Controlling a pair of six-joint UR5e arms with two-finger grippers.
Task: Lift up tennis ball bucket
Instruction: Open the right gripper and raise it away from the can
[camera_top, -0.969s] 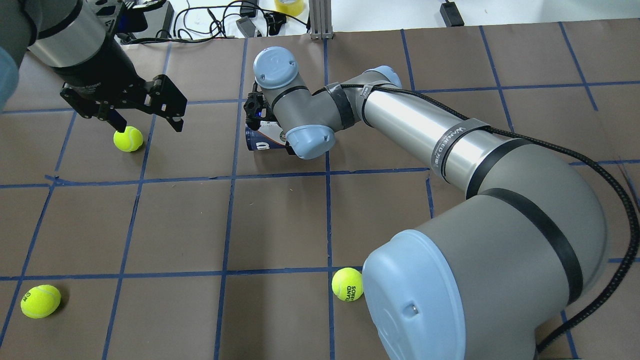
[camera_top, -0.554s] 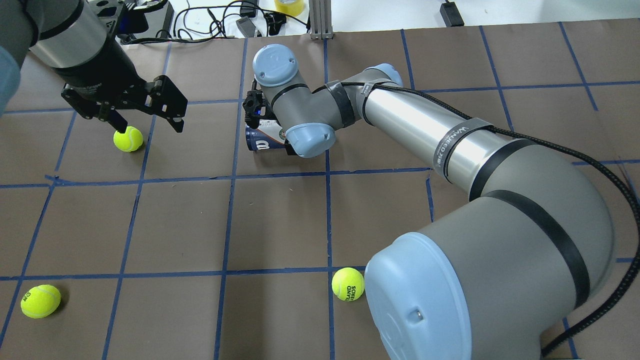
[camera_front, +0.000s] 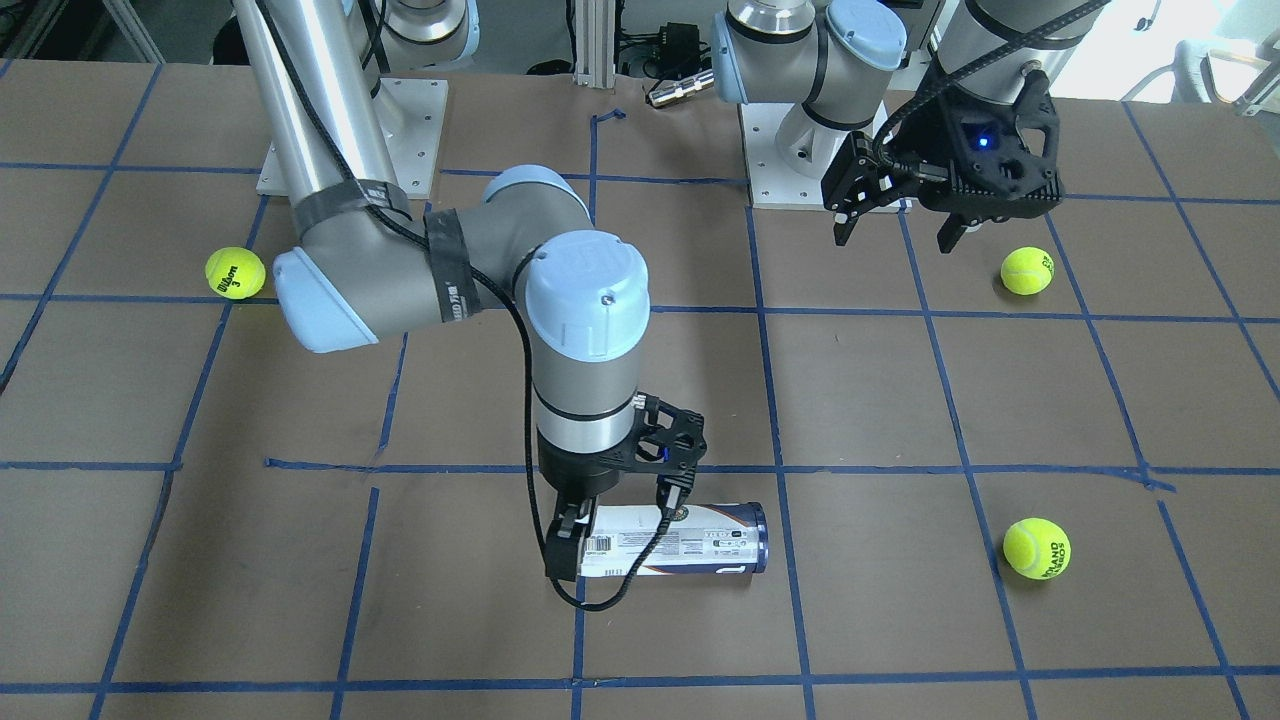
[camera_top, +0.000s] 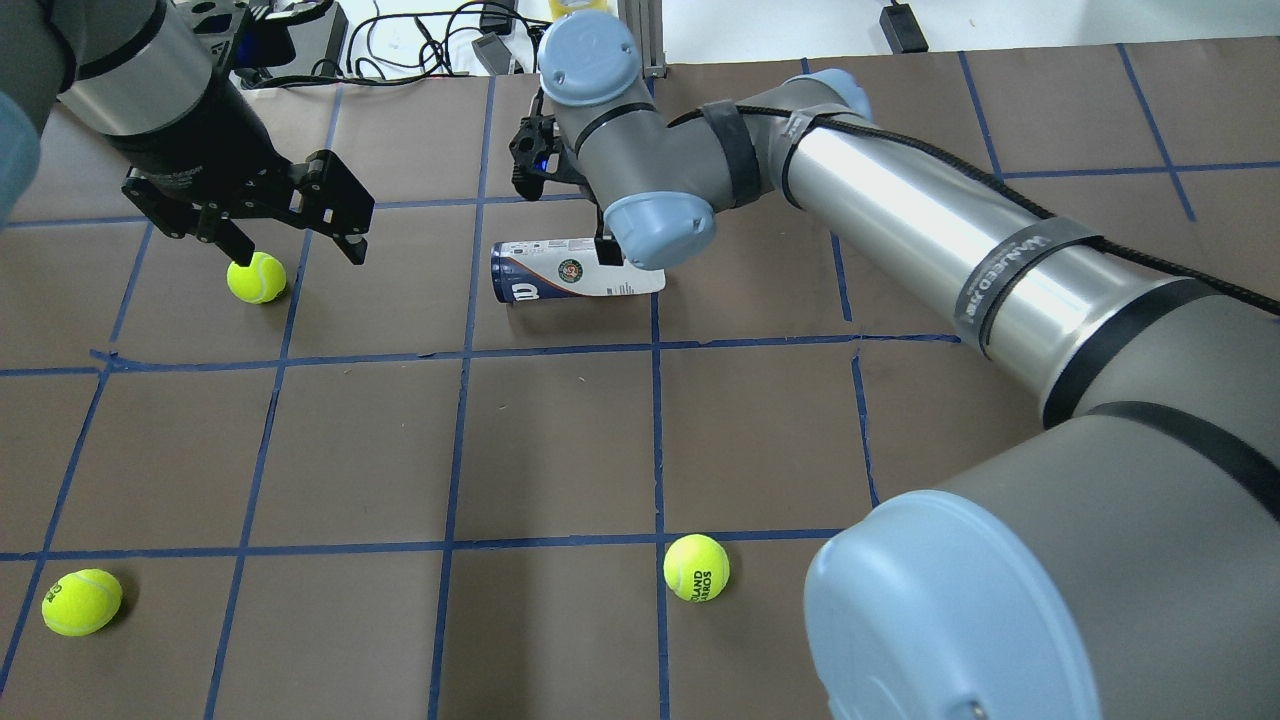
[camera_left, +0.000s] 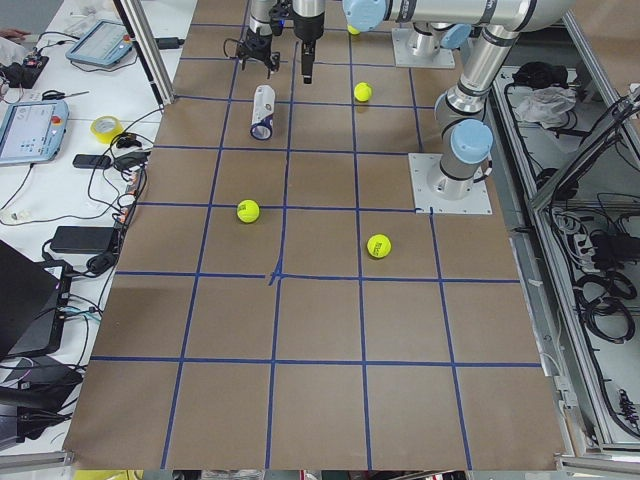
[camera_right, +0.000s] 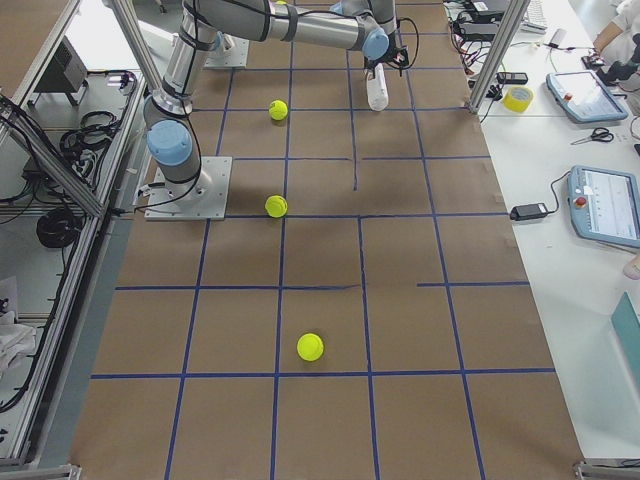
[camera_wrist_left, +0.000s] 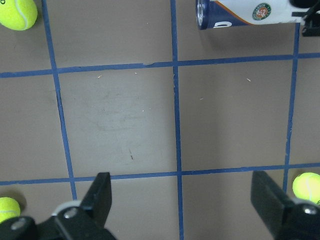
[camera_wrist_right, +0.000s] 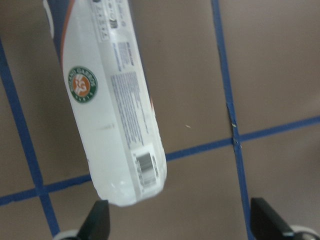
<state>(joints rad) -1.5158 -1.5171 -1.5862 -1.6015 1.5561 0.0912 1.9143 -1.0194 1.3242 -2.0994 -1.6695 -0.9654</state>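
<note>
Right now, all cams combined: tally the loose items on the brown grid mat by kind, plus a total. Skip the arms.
tennis balls: 5 (no single view shows all five)
tennis ball bucket: 1
Total: 6

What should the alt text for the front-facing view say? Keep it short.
A slim white cylindrical tube with a navy end band lies on its side on the brown table, the right arm's open end effector poised over its white end. The left arm's open end effector hangs near one of three yellow-green tennis balls.
</note>
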